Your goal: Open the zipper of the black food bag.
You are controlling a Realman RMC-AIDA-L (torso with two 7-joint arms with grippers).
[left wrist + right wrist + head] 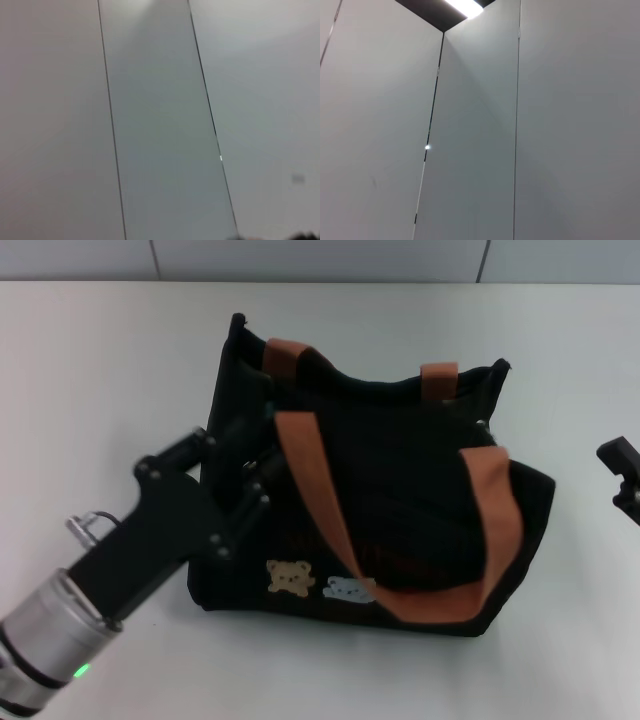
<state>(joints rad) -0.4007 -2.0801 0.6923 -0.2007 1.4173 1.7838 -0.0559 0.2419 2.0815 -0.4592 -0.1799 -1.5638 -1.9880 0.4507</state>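
Note:
In the head view the black food bag (400, 490) stands upright in the middle of the white table. Its two orange-brown handles (320, 490) droop over its top and front, and two small bear patches (292, 577) show low on the front. Black on black, the zipper cannot be made out along the top rim, but a small metal pull tab shows faintly near the top right corner. My left gripper (272, 435) reaches in from the lower left and sits against the bag's left end, just below the rim. My right gripper (622, 475) hangs at the right edge of the view, well apart from the bag.
The white table (110, 370) runs all round the bag, with a grey panelled wall (320, 258) behind it. Both wrist views show only grey wall panels (160, 125) and a ceiling light (465, 7).

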